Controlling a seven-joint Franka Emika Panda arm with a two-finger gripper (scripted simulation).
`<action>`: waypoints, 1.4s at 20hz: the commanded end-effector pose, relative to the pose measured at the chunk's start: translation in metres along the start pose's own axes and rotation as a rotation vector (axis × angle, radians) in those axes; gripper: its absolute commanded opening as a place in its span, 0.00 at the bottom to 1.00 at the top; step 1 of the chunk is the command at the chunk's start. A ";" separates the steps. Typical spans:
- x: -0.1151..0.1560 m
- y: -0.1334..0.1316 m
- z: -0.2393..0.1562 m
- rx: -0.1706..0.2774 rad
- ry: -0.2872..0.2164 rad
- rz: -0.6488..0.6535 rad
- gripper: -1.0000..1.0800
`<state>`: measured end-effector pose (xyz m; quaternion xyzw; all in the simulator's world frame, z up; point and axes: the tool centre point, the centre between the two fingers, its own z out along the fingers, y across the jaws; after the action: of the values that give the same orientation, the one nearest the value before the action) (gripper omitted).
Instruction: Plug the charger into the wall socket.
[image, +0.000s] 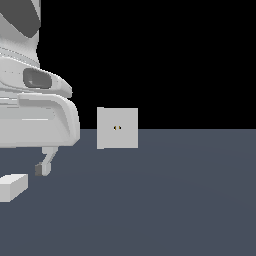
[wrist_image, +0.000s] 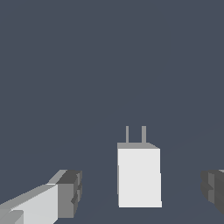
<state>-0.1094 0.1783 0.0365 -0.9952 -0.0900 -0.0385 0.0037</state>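
Wide-open tool (wrist_image: 142, 192) straddles the charger (wrist_image: 139, 177); wall socket (image: 117, 128) stands well apart, unobstructed.

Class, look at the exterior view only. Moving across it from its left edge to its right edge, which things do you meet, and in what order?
Charger → gripper finger → wall socket. The arm's body overlaps the first two from above, so it is left out of the order.
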 end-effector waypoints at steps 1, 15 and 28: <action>-0.001 0.000 0.012 0.000 0.000 0.000 0.96; -0.002 0.000 0.025 -0.001 0.000 0.000 0.00; 0.003 0.024 0.012 -0.002 0.000 0.012 0.00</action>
<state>-0.1041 0.1623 0.0210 -0.9955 -0.0865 -0.0381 0.0032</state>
